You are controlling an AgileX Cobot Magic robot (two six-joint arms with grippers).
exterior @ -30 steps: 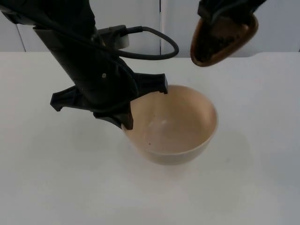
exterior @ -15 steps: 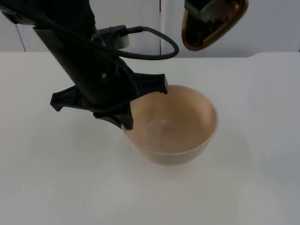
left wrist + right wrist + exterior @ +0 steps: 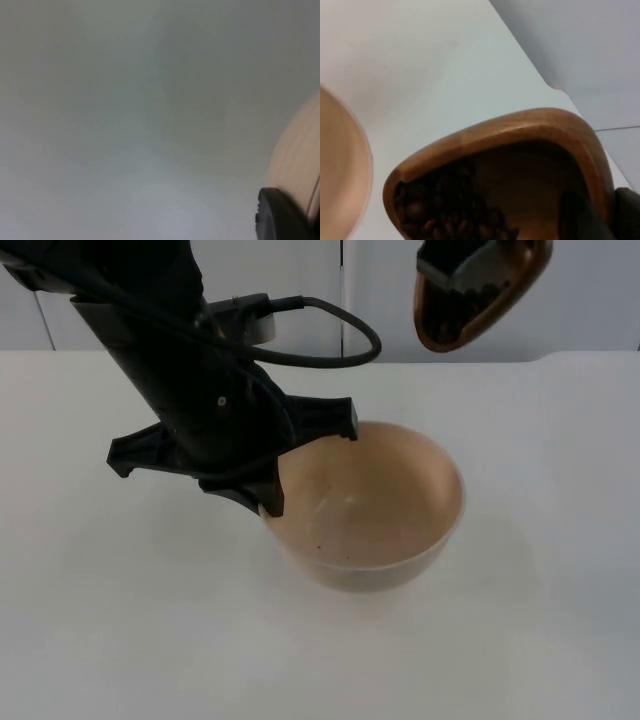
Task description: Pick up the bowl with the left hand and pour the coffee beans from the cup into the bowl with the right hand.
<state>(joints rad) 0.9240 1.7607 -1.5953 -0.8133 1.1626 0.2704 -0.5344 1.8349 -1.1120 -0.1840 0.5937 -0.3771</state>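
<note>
Beige bowl (image 3: 365,505), mid-table, left gripper (image 3: 268,475) clamped on its near-left rim. Right gripper (image 3: 470,265) pinches the wooden cup (image 3: 480,295) toward the far edge. Right wrist: coffee beans (image 3: 445,210) pooled low. I'd centre over the bowl, then tip slowly.

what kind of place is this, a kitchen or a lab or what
Most likely a robot test bench, not a kitchen: a bare white table top ends at a plain grey partition wall, with just a beige ceramic bowl and a brown wooden cup of coffee beans.
</note>
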